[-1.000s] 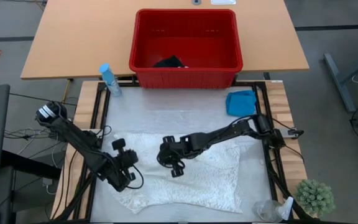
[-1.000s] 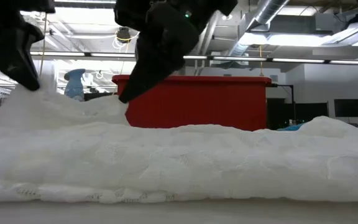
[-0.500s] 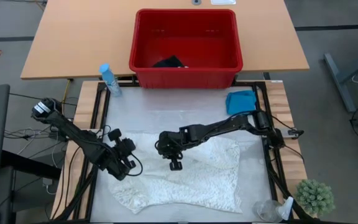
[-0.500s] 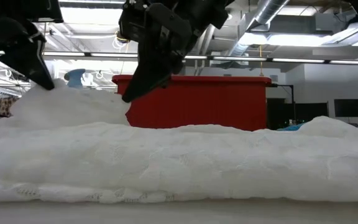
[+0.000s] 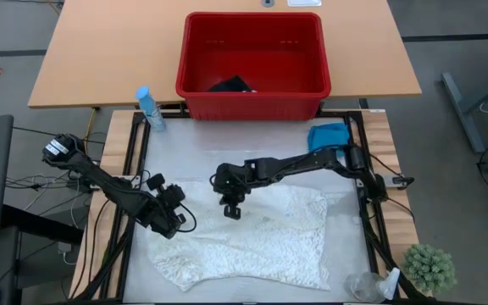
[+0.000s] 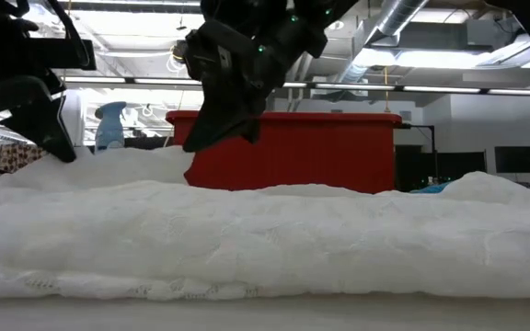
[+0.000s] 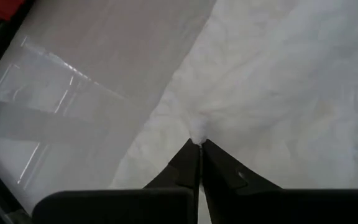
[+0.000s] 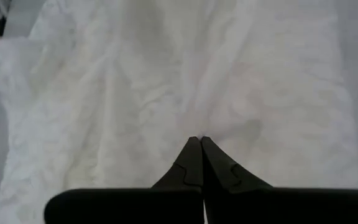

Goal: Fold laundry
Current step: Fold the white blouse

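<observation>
The large cream-white lacy cloth [image 5: 257,241] lies spread over the table's near half. My left gripper [image 5: 173,222] is shut on it at its left part, and my right gripper [image 5: 230,208] is shut on it at its far edge near the middle. In the low view the left gripper [image 6: 58,147] and the right gripper [image 6: 193,141] reach down to a raised ridge of the cloth [image 6: 265,239]. The turquoise-blue garment [image 5: 327,138] lies folded at the table's far right. The dark garment [image 5: 231,85] lies in the red basket [image 5: 253,103]. My left gripper pinches a small tuft of the white cloth [image 7: 197,130] between its two fingertips, slanting down onto it. The cloth rises to a little peak there, while the rest lies on the table. My right gripper pinches the cloth [image 8: 197,127] at its fingertips, slanting down from the table's right. Creases run toward the tips; the cloth around them lies on the table.
The red basket stands on the wooden table beyond the far edge. A blue spray bottle [image 5: 148,108] stands at the far left corner. A small potted plant [image 5: 430,267] and a clear bottle [image 5: 371,286] are at the near right corner. Bare mat [image 5: 227,161] lies between cloth and basket.
Both grippers have moved toward the table's far edge, staying shut on the cloth, and the right one has rolled about its own line. The cloth parts that they hold have come along. The raised hump of cloth at the left has sunk lower.
</observation>
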### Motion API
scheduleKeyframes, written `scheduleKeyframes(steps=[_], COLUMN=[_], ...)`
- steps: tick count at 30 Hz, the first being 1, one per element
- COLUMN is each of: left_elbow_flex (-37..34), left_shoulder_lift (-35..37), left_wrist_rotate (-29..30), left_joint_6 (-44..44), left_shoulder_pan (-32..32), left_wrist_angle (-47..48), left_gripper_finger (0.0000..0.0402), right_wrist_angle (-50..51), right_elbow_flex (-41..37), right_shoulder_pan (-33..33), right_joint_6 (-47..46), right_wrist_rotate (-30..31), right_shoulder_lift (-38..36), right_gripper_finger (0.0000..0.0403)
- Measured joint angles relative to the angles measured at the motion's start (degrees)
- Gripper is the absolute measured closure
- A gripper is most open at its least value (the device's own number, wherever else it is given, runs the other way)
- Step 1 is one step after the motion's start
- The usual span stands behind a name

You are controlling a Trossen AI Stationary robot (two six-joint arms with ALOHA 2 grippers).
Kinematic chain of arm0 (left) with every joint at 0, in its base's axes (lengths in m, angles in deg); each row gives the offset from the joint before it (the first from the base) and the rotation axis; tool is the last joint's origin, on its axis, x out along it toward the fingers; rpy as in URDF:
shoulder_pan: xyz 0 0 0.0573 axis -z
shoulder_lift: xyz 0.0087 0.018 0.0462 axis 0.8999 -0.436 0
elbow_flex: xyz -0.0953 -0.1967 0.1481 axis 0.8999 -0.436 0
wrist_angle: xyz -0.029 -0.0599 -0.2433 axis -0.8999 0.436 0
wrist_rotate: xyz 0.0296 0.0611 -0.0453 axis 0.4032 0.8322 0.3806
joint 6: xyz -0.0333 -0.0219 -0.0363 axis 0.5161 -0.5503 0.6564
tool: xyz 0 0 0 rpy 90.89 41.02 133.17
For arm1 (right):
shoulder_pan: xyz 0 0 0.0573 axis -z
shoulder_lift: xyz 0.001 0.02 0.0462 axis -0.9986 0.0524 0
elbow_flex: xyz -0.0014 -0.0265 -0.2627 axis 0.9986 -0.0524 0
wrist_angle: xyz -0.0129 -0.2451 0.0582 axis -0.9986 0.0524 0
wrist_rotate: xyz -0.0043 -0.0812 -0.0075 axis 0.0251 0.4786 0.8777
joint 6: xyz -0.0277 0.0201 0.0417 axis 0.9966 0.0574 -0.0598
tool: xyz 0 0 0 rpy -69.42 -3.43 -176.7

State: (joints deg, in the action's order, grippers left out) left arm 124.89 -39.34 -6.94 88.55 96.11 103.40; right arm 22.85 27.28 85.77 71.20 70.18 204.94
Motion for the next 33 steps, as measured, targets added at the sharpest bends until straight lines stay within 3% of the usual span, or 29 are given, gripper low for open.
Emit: scheduleKeyframes(steps=[9,22,33], left_elbow_flex=[0.0,0.0,0.0], left_shoulder_lift=[0.0,0.0,0.0], left_wrist_rotate=[0.6,0.8,0.2], left_joint_6=[0.8,1.7,5.6], left_shoulder_pan=[-0.2,-4.0,-4.5], left_wrist_angle=[0.1,1.0,3.7], left_gripper_finger=[0.0401,0.0402,0.0402], right_wrist_angle=[0.0,0.7,5.9], right_elbow_flex=[0.0,0.0,0.0], right_shoulder_pan=[1.6,3.8,6.0], right_joint_6=[-1.2,-2.5,-0.6], right_wrist_rotate=[-0.4,2.5,1.8], right_shoulder_lift=[0.3,0.4,0.4], right_gripper_finger=[0.0382,0.0318,0.0200])
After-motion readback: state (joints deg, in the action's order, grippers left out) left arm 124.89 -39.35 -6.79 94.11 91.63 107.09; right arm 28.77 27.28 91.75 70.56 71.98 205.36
